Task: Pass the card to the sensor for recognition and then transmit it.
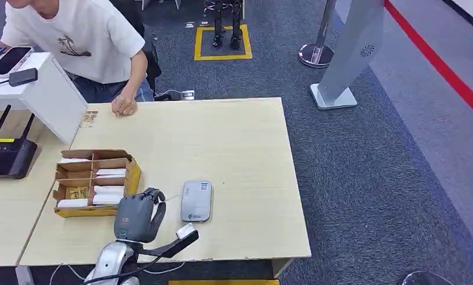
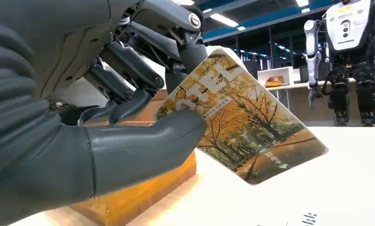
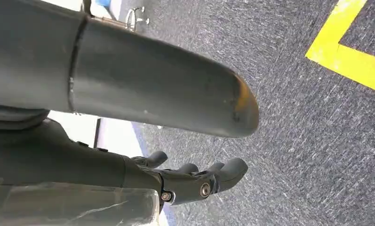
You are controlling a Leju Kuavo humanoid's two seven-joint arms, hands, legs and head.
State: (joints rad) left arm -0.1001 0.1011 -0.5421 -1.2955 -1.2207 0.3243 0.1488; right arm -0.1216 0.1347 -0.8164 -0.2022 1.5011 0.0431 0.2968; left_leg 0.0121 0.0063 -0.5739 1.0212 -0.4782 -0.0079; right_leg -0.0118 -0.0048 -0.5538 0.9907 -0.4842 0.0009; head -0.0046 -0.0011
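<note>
One step looks done: the left hand (image 2: 105, 117) has a card (image 2: 242, 127) pinched between thumb and fingers, an autumn-tree print on it. In the head view that hand (image 1: 137, 215) sits at lower centre, between the cardboard box (image 1: 94, 181) and the grey sensor (image 1: 196, 200), so the tap and handover are still to come, I'd guess. Right hand (image 3: 176, 141) hangs over carpet, fingers loosely curled, nothing in it. The card itself is only a thin pale sliver in the head view.
</note>
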